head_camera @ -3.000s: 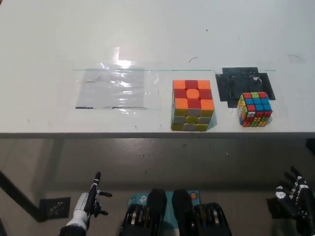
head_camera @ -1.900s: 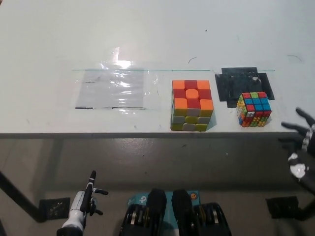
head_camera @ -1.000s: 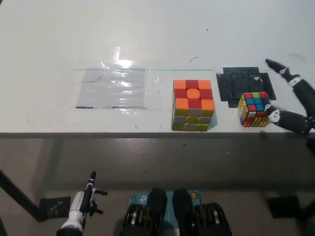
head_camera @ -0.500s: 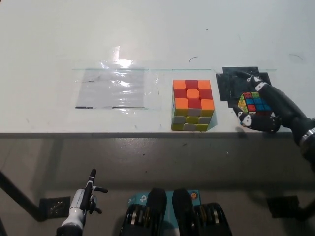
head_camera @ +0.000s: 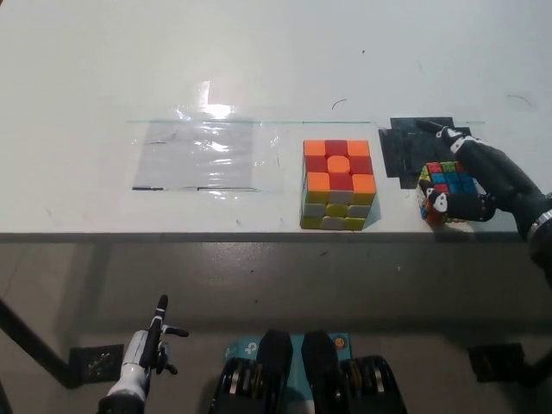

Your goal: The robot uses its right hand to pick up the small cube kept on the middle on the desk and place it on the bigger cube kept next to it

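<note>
White left hand (head_camera: 142, 366) hangs low (holding nothing, fingers apart). On the desk (head_camera: 259, 69), the black right hand (head_camera: 474, 185) is open around the small cube (head_camera: 444, 185). Grip firmly before lifting toward the big cube (head_camera: 337, 185) alongside.

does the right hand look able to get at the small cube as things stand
Probably yes. The right hand is already at the small cube, its fingers spread open on the near and far sides, with nothing between them. The big cube stands apart to the side. The left hand rests low, below the desk edge.
</note>
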{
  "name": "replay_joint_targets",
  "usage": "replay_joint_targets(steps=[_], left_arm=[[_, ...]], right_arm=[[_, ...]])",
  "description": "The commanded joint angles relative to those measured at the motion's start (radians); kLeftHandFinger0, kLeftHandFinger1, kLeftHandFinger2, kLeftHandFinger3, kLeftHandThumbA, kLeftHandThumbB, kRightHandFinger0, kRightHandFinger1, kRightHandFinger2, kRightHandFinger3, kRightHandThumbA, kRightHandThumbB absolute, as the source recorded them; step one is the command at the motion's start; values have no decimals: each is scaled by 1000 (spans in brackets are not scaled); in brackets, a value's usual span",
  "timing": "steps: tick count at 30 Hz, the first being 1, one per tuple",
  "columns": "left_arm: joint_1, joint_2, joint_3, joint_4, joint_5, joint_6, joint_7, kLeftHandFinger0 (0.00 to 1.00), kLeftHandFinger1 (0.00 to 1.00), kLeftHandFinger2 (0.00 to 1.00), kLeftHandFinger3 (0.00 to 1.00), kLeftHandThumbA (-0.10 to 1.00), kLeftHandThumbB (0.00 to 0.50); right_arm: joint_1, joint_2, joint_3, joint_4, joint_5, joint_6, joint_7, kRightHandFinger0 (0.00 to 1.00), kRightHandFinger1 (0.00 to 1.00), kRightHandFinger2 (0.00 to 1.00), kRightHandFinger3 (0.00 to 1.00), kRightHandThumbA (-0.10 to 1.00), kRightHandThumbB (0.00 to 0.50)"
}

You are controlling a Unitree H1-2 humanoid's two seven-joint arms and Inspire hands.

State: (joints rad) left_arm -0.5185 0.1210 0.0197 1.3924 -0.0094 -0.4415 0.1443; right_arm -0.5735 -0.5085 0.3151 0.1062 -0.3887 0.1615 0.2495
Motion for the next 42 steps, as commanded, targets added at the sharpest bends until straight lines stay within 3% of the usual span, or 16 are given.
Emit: replay_joint_targets(steps=[1, 4, 8, 10, 11, 17, 23, 25, 30, 39, 40, 42], left_arm=[[-45, 18, 9, -7, -6, -28, -3, 294, 0, 2, 0, 1000, 500], [-49, 17, 10, -9, -7, -27, -1, 260, 0, 0, 0, 1000, 500], [-61, 15, 17, -6, -13, -26, -8, 271, 0, 0, 0, 1000, 500], [-67, 20, 10, -4, -2, -27, -7, 278, 0, 0, 0, 1000, 500], [-68, 19, 16, -6, -9, -28, -10, 232, 0, 0, 0, 1000, 500], [-78, 24, 5, -4, 4, -26, -6, 298, 0, 1, 0, 1000, 500], [-86, 22, 9, -5, -1, -28, -5, 228, 0, 0, 0, 1000, 500], [-88, 27, 11, -6, -4, -26, -14, 262, 0, 0, 0, 1000, 500], [-94, 25, 10, -7, -1, -28, -8, 193, 0, 0, 0, 1000, 500], [-106, 28, 11, -7, -6, -28, -24, 94, 0, 0, 0, 1000, 500], [-104, 29, 10, -11, -3, -28, -20, 17, 0, 0, 0, 1000, 500], [-102, 29, 12, -14, -6, -28, -25, 0, 0, 0, 0, 1000, 500]], right_arm=[[-54, -47, -14, 11, -47, -115, -14, 1000, 1000, 1000, 1000, 507, 386], [-40, -47, -22, 13, -42, -125, -13, 1000, 1000, 1000, 1000, 520, 384], [-8, -33, -22, 11, -42, -126, -10, 1000, 1000, 1000, 1000, 410, 376], [0, -26, -20, 17, -47, -126, -13, 1000, 1000, 1000, 1000, 405, 375], [3, -23, -20, 23, -49, -128, -16, 1000, 1000, 1000, 1000, 409, 371], [13, 11, -17, 65, -56, -133, -23, 1000, 1000, 1000, 1000, 415, 368], [7, 47, -19, 93, -62, -134, -27, 1000, 1000, 1000, 1000, 359, 368], [9, 51, -19, 103, -64, -143, -28, 1000, 1000, 1000, 1000, 378, 368], [17, 44, -24, 159, -79, -163, -52, 1000, 1000, 1000, 1000, 440, 362], [-8, 33, -17, 223, -101, -179, -58, 1000, 1000, 1000, 1000, 350, 330], [-7, 26, -20, 220, -91, -176, -40, 1000, 1000, 1000, 1000, 338, 330], [-9, 18, -15, 226, -93, -168, -24, 1000, 1000, 1000, 1000, 323, 340]])
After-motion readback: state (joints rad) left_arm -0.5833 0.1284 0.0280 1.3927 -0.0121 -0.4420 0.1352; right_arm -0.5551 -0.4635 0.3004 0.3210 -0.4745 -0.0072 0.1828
